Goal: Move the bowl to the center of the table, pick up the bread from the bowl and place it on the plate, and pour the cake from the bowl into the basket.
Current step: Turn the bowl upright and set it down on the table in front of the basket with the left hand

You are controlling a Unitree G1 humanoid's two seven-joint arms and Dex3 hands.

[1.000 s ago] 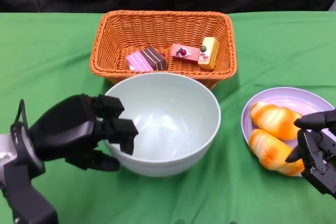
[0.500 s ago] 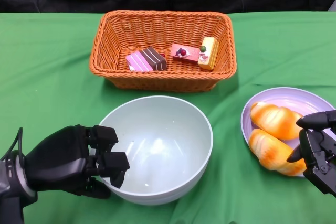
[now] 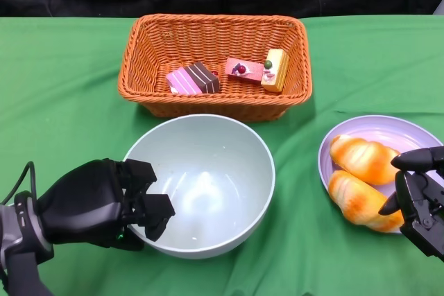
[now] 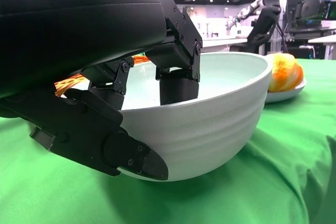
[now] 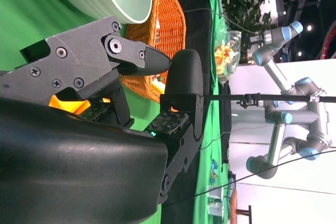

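Now I see the green table [image 3: 62, 81], the basket [image 3: 215, 32] far with cake [image 3: 193, 77], the empty bowl [image 3: 208, 171] near centre pinched at its rim by my left hand [image 3: 104, 202]; right hand [image 3: 416, 199] shut, holding nothing, by the bread [image 3: 361, 199] on the plate [image 3: 388, 128].

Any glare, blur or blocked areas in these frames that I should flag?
Head view: sharp, even light, soft glare patches inside the bowl. Right wrist view: turned sideways, the right robot hand blocks the lower left of the frame, bright lab background. Left wrist view: the left robot hand and bowl are sharp, the room behind is softer, with ceiling lights.
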